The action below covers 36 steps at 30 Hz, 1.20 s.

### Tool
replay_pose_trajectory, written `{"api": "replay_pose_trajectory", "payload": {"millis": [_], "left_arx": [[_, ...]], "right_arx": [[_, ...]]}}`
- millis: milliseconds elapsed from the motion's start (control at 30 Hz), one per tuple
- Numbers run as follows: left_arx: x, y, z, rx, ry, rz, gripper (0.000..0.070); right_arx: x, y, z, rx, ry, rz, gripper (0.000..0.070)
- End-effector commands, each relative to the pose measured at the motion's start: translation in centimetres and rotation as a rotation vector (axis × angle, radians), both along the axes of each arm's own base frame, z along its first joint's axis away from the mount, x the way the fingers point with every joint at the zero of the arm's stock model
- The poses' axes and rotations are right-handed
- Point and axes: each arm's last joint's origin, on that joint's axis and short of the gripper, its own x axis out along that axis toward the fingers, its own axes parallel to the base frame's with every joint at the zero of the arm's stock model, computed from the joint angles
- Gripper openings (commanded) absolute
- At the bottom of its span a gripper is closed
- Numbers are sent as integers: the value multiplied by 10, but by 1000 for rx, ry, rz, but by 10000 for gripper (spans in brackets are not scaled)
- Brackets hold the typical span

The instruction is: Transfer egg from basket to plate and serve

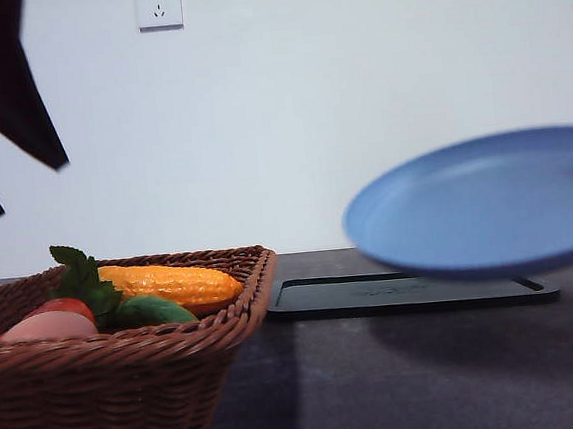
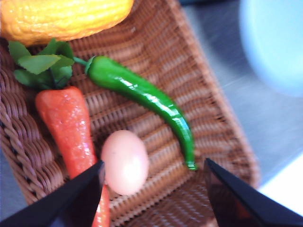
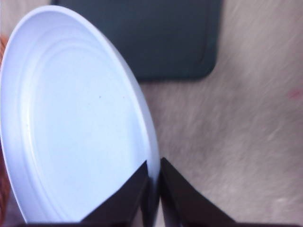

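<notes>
Front view is showing the desk (image 1: pixel 432 382) stretching dark across the lower half, with the basket (image 1: pixel 129 369) sitting at about eight o'clock and the plate (image 1: pixel 477 208) hanging in the air at about three o'clock, lifted clear above the flat black tray (image 1: pixel 404 295) that is lying on the desk just beside the basket. Inside the basket, a yellow corn cob (image 1: pixel 172 283) is lying at the far side, a red carrot-like vegetable (image 2: pixel 66 127) with green leaves is running along one wall, and a green chili pepper (image 2: pixel 142 94) is curving across the woven floor. The egg (image 2: pixel 124 162) is resting on the basket floor, touching the carrot and near the pepper's tip. In the left wrist view, the left end effector (image 2: pixel 154 189) is hovering over the basket with its jaws spread wide, the egg sitting between them nearer one finger, untouched. In the right wrist view, the right end effector (image 3: pixel 154 189) is pinching the plate's rim between its nearly closed fingers, holding the plate tilted above the desk with the tray beyond it.
</notes>
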Motion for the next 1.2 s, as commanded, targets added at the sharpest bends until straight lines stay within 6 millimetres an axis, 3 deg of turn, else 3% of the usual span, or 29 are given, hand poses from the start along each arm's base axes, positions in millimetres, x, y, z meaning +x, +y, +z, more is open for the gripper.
{"api": "replay_pose_trajectory", "payload": {"millis": [0, 400, 933, 1167], "left_arx": [[4, -8, 1, 41, -12, -4, 429], [23, -42, -40, 231, 80, -36, 429], [35, -52, -66, 295, 154, -54, 425], [34, -51, -67, 308, 170, -57, 323]], "right_arx": [[-2, -2, 4, 11, -20, -21, 0], [-11, -9, 11, 14, -56, -56, 0], [-11, -9, 11, 14, -54, -55, 0], [-11, -9, 11, 14, -55, -55, 0]]}}
